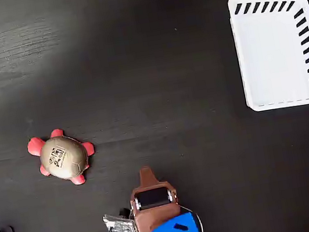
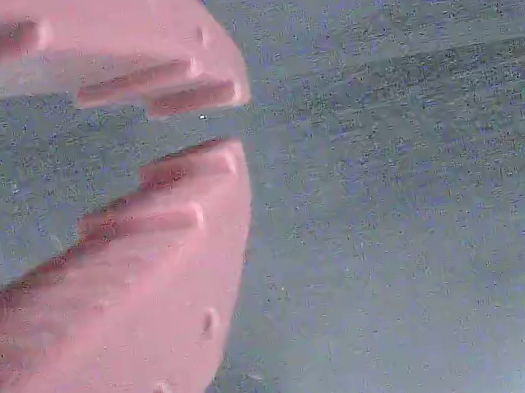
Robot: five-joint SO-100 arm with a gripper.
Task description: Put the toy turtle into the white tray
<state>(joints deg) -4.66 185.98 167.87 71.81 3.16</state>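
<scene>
The reach has not begun: the gripper [image 2: 232, 122], fingers slightly parted and empty, sits right of and below the toy turtle [image 1: 62, 157], and must next swing onto it, the white tray [image 1: 278, 52] lying far to its upper right.

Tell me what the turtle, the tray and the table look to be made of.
The turtle: likely soft foam or rubber, with a matte gold shell and rounded red limbs. The tray: moulded white plastic, smooth, with slotted walls. The table: black, faintly grained, probably wood or laminate.
</scene>
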